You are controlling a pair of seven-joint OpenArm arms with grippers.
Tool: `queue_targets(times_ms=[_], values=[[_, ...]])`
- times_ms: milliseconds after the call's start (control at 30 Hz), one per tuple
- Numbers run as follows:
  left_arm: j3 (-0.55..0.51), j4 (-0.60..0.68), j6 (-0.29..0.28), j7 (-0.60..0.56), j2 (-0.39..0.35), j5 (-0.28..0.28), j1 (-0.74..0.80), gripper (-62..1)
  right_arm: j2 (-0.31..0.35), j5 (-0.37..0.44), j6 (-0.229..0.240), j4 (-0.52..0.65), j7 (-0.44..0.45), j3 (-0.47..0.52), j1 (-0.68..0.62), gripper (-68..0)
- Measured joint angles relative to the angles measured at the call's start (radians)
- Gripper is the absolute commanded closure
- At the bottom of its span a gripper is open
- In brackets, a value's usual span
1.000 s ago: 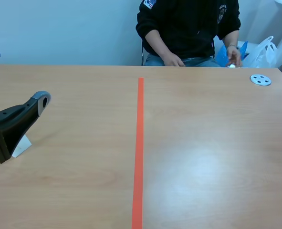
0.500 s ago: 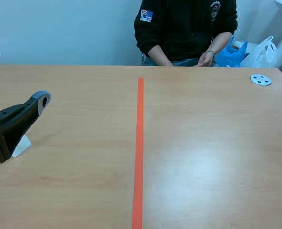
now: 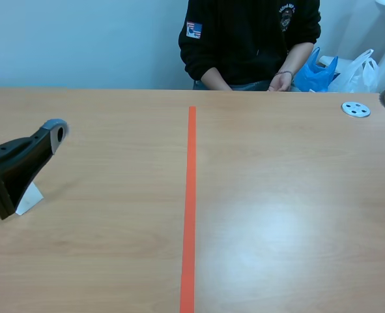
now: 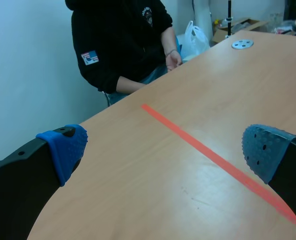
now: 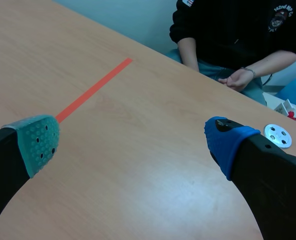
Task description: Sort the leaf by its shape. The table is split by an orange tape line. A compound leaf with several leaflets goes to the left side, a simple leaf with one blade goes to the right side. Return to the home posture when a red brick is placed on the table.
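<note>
1 orange tape line [image 3: 190,195] (straight) splits wooden table [image 3: 296,208].

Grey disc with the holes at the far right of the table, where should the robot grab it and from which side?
Probably by its rim, from straight above. The disc lies flat and thin on the table, so there is no side face to pinch. The right gripper is nearest, its jaws open; they should straddle opposite edges.

Bright; soft glare on table [image 3: 270,228], probably overhead
</note>
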Motion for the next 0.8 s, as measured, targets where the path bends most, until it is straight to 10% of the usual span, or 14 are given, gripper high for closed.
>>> queue_targets(times_ms=[800], values=[[0.0, 0.0, 0.0, 0.097, 0.0, -0.18, 0.0, -62.3, 0.0, 0.008, -0.002, -0.008, 0.071, 0.0, 0.0, -59.5]])
